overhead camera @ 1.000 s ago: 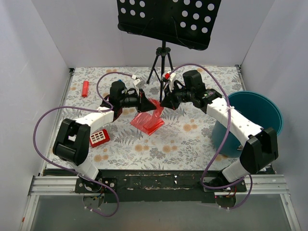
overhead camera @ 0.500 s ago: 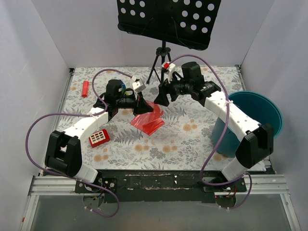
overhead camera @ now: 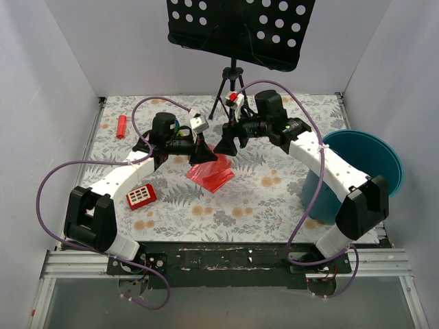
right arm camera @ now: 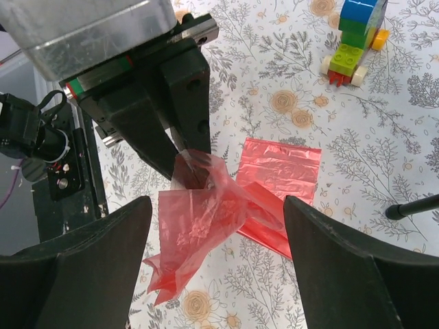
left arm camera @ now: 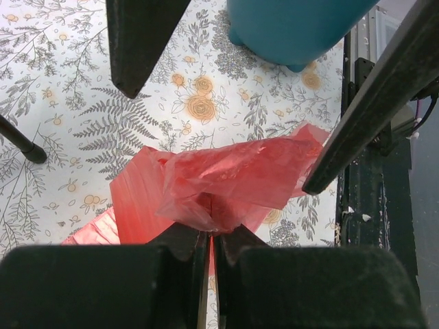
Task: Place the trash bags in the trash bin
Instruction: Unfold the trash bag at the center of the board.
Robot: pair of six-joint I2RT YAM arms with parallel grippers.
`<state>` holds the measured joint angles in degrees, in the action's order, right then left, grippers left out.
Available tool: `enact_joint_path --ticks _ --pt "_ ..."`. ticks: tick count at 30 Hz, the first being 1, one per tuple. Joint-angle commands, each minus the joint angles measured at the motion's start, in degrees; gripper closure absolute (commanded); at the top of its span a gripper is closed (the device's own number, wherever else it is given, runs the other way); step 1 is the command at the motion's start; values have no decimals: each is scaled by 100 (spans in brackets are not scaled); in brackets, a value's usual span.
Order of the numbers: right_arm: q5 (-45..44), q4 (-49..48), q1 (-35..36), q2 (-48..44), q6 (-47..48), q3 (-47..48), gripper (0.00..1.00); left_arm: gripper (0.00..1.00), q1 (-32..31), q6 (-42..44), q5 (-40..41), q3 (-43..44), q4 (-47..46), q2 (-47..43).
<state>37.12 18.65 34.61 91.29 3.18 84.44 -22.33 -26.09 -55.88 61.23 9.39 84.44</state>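
A crinkly translucent red-pink trash bag (left arm camera: 233,175) hangs from my left gripper (left arm camera: 211,236), which is shut on a pinch of its film. In the top view the left gripper (overhead camera: 203,153) is at mid-table with the bag (overhead camera: 214,173) drooping below it. My right gripper (overhead camera: 225,144) faces it from close by, open; in the right wrist view its fingers (right arm camera: 79,271) stand wide on either side of the hanging bag (right arm camera: 195,236) without touching it. More red film (right arm camera: 282,163) lies flat on the table. The teal trash bin (overhead camera: 363,164) stands at the right edge.
A music stand on a tripod (overhead camera: 233,86) stands behind the grippers, with one leg (right arm camera: 411,205) near the bag. A red block with white squares (overhead camera: 141,197) and a red cylinder (overhead camera: 121,126) lie at the left. A toy of stacked coloured bricks (right arm camera: 355,38) sits farther back.
My right gripper has opened and let go of the bag, rising a little. The bag now hangs from the left gripper alone.
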Motion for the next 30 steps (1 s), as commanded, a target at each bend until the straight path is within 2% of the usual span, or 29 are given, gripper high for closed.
enact_joint_path --ticks 1,8,13,15,17,19,21,30 --pt "-46 -134 2 -287 208 -121 14 100 -17 148 24 293 98 -209" --pt "-820 24 11 -217 587 -244 20 100 -26 174 -125 354 125 -332" --pt "-689 -11 2 -190 605 -341 33 100 -17 332 -143 354 177 -437" --pt "-610 -46 -7 -199 552 -420 45 100 -17 481 -125 354 256 -481" --pt "-531 -72 -77 -216 491 -490 69 100 -17 674 -47 372 388 -534" --pt "-662 -81 -147 -243 386 -525 88 100 -17 929 85 363 546 -622" --pt "-820 -90 -305 -269 228 -587 99 100 -9 1227 199 337 765 -718" --pt "-1199 -64 -570 -331 122 -692 99 100 18 1405 270 214 881 -1088"
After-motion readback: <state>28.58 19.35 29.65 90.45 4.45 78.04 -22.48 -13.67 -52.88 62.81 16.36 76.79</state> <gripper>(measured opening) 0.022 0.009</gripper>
